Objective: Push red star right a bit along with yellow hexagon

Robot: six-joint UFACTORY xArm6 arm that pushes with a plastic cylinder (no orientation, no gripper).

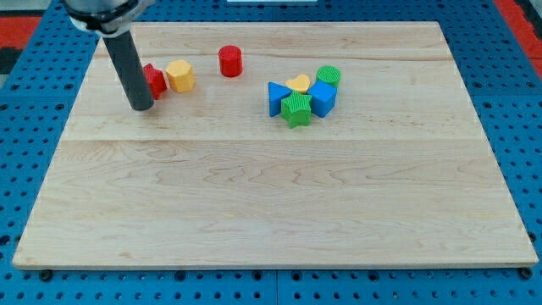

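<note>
The red star (155, 80) lies near the board's top left, partly hidden behind my rod. The yellow hexagon (180, 75) sits right beside it on the view's right, touching or nearly touching it. My tip (141, 107) rests on the board just left of and slightly below the red star, close against it.
A red cylinder (230, 61) stands to the right of the hexagon. Further right is a cluster: blue triangle (278, 97), green star (296, 109), yellow heart (297, 83), blue block (323, 97), green cylinder (329, 76). The wooden board (271, 186) has blue pegboard around it.
</note>
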